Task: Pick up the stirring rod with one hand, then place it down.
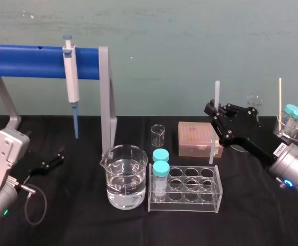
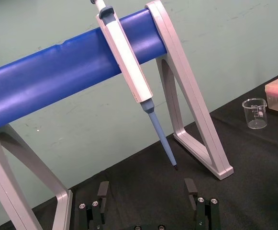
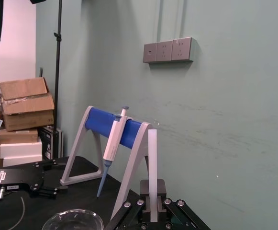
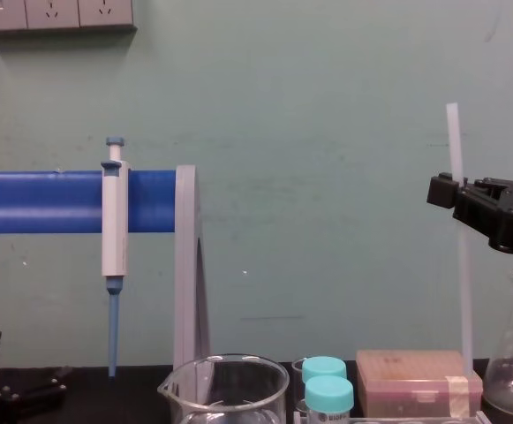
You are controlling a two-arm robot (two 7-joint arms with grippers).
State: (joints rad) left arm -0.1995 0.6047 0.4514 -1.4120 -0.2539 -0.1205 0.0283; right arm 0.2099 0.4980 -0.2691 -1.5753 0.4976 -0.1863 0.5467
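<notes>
The stirring rod (image 1: 215, 100) is a thin, translucent white stick held upright in the air, with my right gripper (image 1: 214, 119) shut on it near its middle. Its lower end hangs above the pink box and the back right of the tube rack. From the chest, the stirring rod (image 4: 458, 283) stands vertical and the right gripper (image 4: 448, 193) clamps it high up. In the right wrist view the stirring rod (image 3: 152, 158) rises from between the jaws. My left gripper (image 1: 54, 160) rests low over the table at the far left, and the left gripper (image 2: 147, 189) is open with nothing in it.
A beaker of water (image 1: 125, 177) and a clear tube rack (image 1: 185, 188) with two teal-capped tubes sit at the front centre. Behind them are a small beaker (image 1: 158, 135) and a pink box (image 1: 195, 138). A pipette (image 1: 72, 82) hangs on the blue-barred stand (image 1: 25, 61). Flasks (image 1: 292, 120) stand at the far right.
</notes>
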